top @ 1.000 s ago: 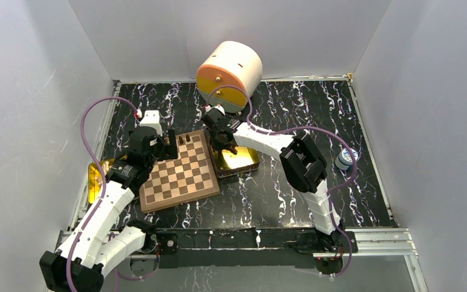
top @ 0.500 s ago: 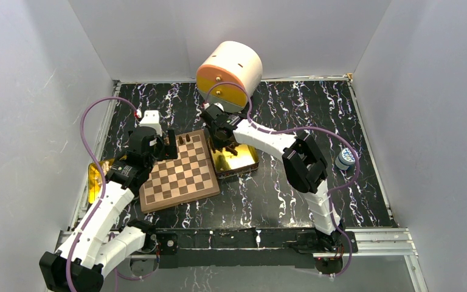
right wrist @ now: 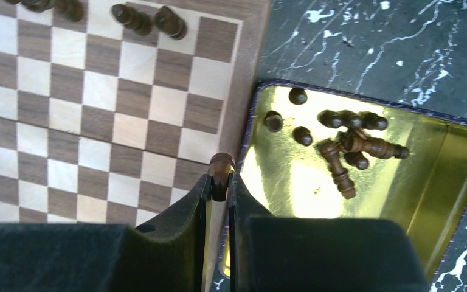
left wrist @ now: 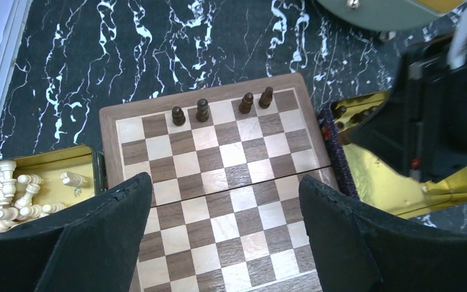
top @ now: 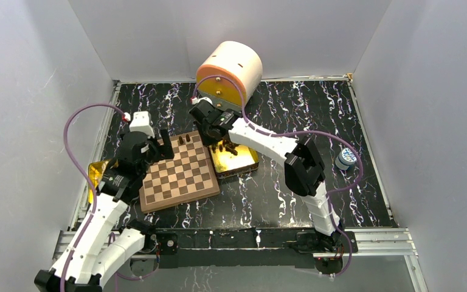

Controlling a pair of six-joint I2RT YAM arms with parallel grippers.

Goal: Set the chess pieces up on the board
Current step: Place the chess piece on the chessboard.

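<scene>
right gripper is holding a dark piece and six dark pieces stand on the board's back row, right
No: four dark pieces stand on the board's back row, not six, as the left wrist view shows. The right gripper does hold a dark piece.

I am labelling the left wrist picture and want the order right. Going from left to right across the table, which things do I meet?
Tin with pale pieces → the board → gold tin.
</scene>
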